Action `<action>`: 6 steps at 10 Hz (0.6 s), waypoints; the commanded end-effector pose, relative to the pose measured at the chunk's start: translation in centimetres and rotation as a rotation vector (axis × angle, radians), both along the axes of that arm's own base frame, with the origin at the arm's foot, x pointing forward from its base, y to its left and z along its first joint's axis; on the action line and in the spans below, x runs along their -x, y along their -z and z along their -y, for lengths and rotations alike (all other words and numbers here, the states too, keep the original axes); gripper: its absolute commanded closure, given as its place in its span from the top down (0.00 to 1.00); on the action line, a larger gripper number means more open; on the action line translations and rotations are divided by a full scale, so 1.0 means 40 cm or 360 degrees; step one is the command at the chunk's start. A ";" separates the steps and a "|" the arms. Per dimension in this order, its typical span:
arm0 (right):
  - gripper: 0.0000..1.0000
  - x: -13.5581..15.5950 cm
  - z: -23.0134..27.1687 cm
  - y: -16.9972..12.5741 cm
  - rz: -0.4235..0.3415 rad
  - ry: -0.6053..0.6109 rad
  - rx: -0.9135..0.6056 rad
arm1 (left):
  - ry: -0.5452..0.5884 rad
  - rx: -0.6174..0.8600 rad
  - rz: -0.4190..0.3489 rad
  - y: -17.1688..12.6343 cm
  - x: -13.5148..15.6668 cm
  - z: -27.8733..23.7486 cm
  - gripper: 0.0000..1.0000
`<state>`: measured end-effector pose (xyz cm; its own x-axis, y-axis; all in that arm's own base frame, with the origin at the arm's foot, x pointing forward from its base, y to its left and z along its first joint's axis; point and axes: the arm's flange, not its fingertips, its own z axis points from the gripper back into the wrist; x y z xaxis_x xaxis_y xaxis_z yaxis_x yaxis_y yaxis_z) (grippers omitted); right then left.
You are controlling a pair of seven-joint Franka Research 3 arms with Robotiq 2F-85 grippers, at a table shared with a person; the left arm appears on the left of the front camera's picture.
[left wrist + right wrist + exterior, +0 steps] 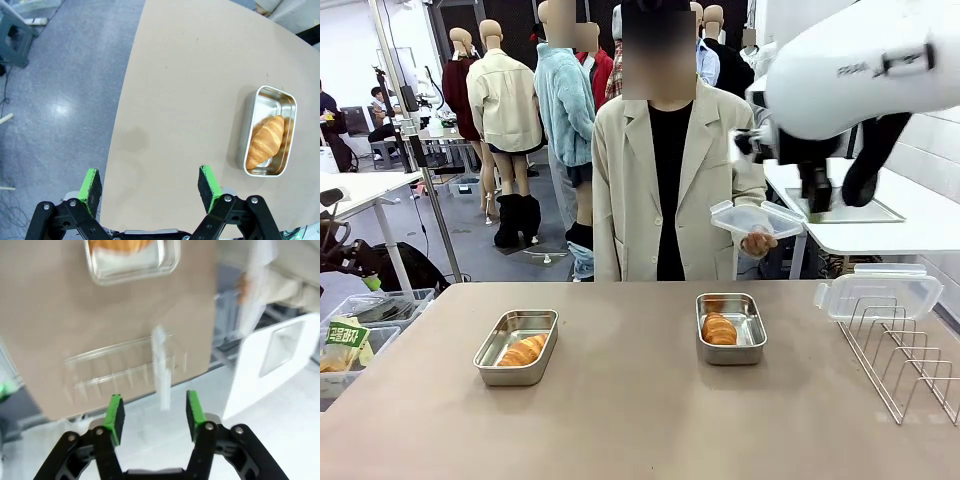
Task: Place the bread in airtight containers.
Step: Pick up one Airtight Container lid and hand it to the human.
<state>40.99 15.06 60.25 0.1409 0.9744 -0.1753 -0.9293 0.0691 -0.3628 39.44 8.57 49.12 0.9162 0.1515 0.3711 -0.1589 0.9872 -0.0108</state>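
Hangs high at the far right with the right claw (153,404) spread, pinching nothing. Looks down-left to the right box (731,358), bread (719,328) inside, long axis near-to-far (much farther from the spread left claw (148,176)).

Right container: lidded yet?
No, open. Bread lies uncovered in the container; one lid is in the person's hand, another on the rack.
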 end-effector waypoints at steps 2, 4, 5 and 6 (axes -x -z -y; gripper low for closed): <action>1.00 -0.068 0.125 0.030 -0.0253 -0.0184 0.0097 | -0.0002 0.0002 -0.0005 -0.003 0.001 -0.001 1.00; 1.00 -0.116 0.210 0.060 -0.0472 -0.0318 0.0073 | -0.0002 0.0002 -0.0005 -0.003 0.001 -0.001 1.00; 1.00 -0.142 0.237 0.089 -0.0528 -0.0401 0.0086 | -0.0002 0.0002 -0.0005 -0.003 0.001 -0.001 1.00; 1.00 -0.158 0.260 0.116 -0.0585 -0.0473 0.0048 | -0.0002 0.0002 -0.0005 -0.003 0.001 -0.001 1.00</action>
<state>46.40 4.78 55.25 -0.1670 0.9587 -0.2300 -0.9812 -0.1845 -0.0564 39.44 8.57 49.12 0.9162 0.1515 0.3710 -0.1589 0.9872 -0.0108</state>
